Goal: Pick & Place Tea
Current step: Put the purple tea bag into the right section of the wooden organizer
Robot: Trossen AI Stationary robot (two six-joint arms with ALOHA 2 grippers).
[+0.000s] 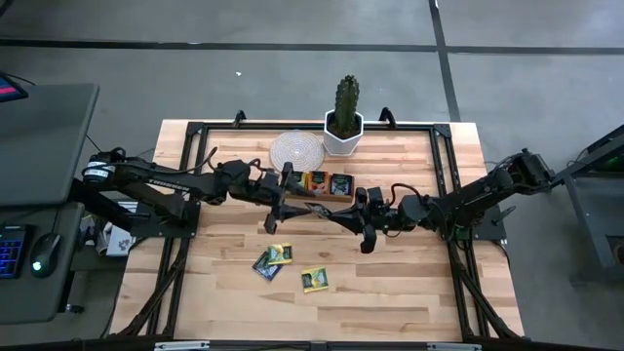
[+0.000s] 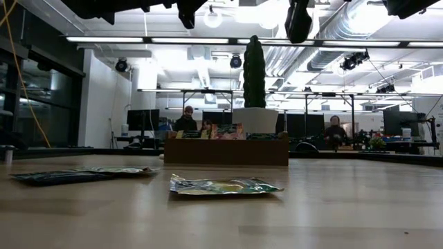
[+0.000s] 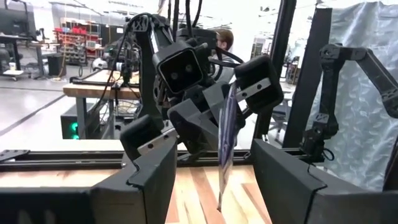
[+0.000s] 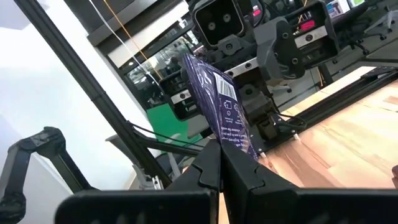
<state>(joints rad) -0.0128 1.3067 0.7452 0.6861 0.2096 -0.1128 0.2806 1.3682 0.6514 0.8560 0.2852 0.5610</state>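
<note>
We judged a dropped handover likeliest: the right gripper [image 4: 219, 163], clamped shut on a dark-blue tea packet [image 4: 225, 111] above mid-table, faced the left gripper [image 3: 208, 171], whose half-open fingers straddled the packet untouching, so early release could drop it.

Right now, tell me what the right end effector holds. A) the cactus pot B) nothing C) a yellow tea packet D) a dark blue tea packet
D: in the right wrist view, the right end effector is shut on a dark blue tea packet, standing up between its fingers.
</note>
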